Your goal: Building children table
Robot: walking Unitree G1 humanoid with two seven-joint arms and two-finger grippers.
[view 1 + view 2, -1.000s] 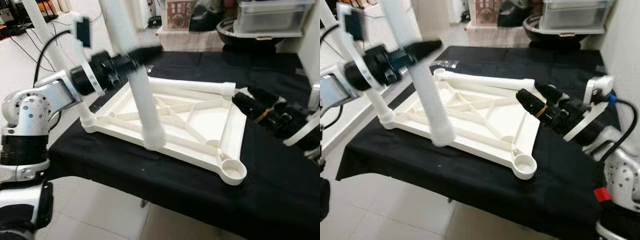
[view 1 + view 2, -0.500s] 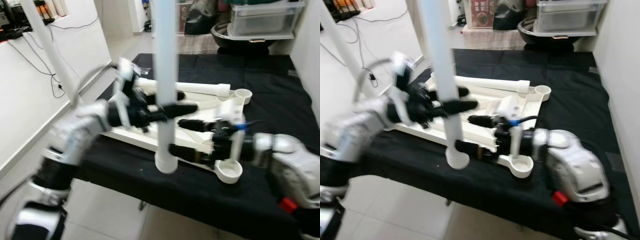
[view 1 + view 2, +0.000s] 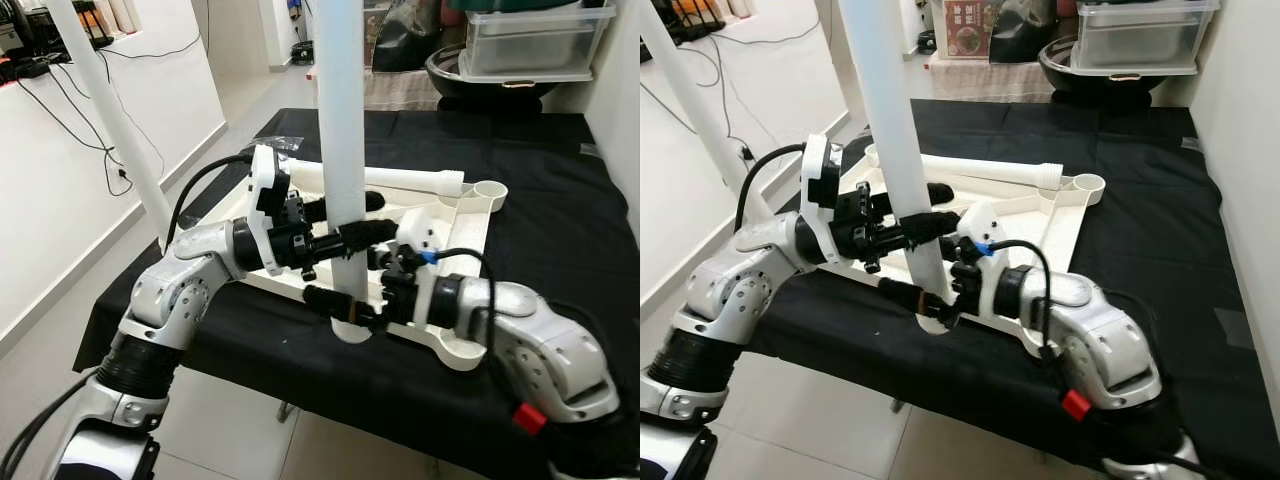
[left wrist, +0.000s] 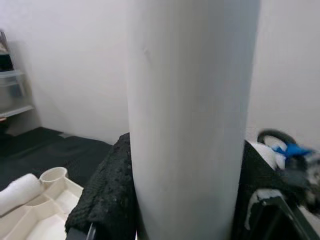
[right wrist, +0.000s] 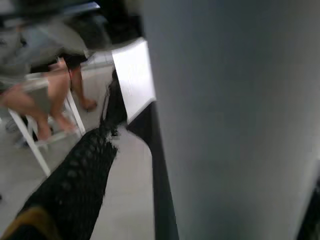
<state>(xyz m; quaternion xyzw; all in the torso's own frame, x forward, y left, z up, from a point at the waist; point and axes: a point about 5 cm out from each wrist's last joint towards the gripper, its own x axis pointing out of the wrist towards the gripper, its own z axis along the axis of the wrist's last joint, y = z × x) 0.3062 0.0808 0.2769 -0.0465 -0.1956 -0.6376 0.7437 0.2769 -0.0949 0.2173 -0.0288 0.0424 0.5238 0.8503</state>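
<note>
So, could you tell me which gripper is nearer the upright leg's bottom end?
Right: the right gripper is open around the table leg just above that end; the left gripper grips higher up.

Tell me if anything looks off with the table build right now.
One leg lies flat across the upturned tabletop instead of standing in a socket, and the near right socket has no leg. The left hand grips the upright leg at the near edge; the right hand is still open around it.

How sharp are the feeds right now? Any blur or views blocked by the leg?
Both eye views are sharp and evenly lit. In the left wrist view the white leg stands so close that it hides most of the scene. The right wrist view is soft, blurred in the background, with the leg in grey shade.
</note>
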